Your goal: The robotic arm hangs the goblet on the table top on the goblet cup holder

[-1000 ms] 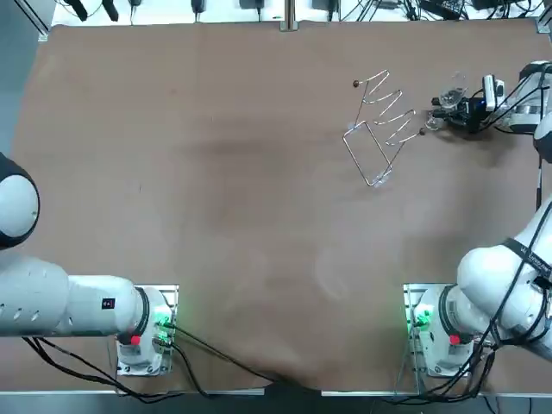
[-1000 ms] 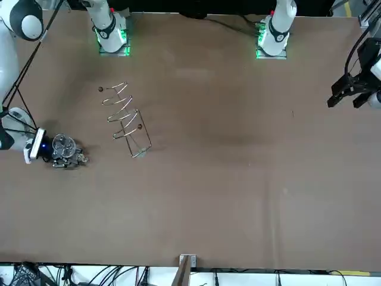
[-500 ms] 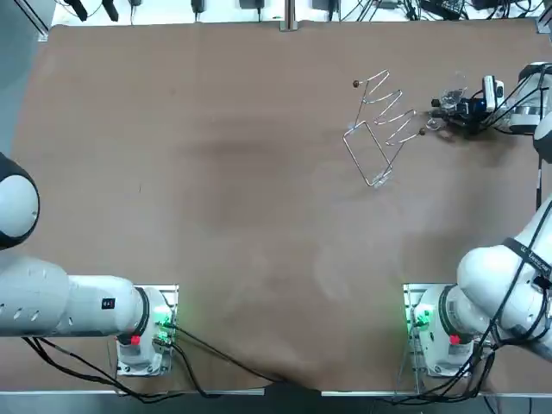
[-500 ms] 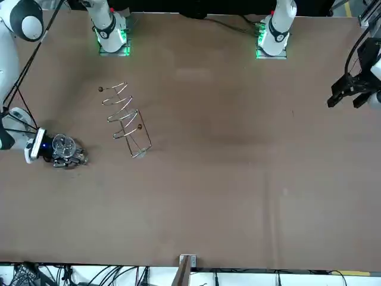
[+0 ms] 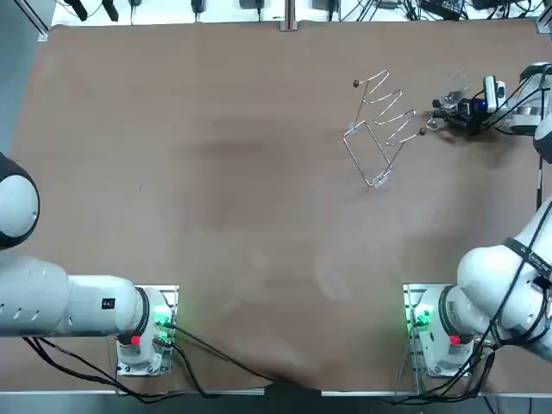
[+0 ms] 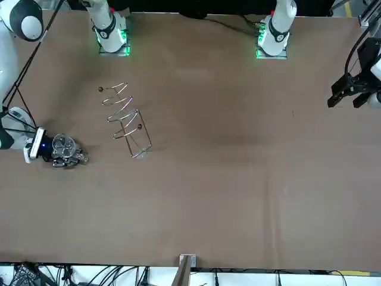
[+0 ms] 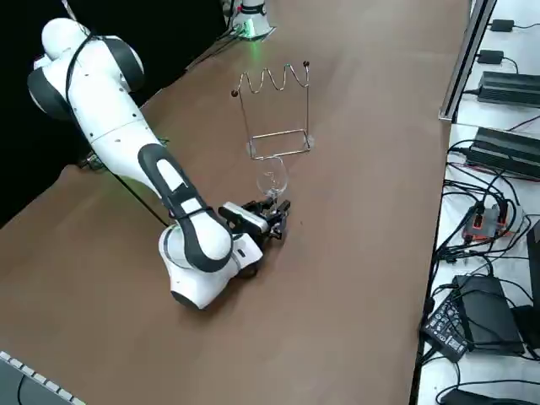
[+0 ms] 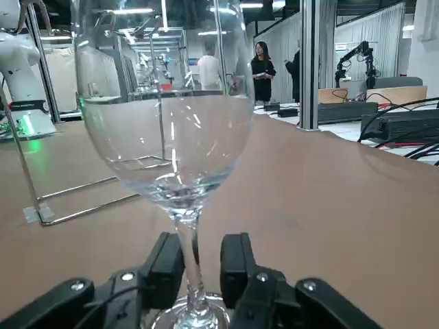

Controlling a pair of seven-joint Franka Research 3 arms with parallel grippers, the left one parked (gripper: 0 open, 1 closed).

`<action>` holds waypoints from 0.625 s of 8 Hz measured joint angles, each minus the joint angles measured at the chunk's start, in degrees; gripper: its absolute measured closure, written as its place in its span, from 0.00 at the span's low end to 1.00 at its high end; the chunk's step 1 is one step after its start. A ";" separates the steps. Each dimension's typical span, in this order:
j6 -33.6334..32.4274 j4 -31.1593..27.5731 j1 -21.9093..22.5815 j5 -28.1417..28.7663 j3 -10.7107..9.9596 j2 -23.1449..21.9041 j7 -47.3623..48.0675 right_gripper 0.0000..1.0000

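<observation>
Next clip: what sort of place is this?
Probably a robotics lab: power bricks lie beside the table, people stand beyond, and the right pincer straddles the stem of a goblet near the wire holder.

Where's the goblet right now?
In the top view, the goblet stands upright at the far right of the table, just right of the holder and apart from it. The open right gripper straddles its stem.
</observation>
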 joint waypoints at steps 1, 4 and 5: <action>-0.03 0.01 0.00 0.00 -0.02 0.00 -0.03 0.67; -0.19 0.02 0.00 0.00 -0.07 0.04 -0.17 0.71; -0.23 0.03 0.00 -0.01 -0.09 0.05 -0.21 0.76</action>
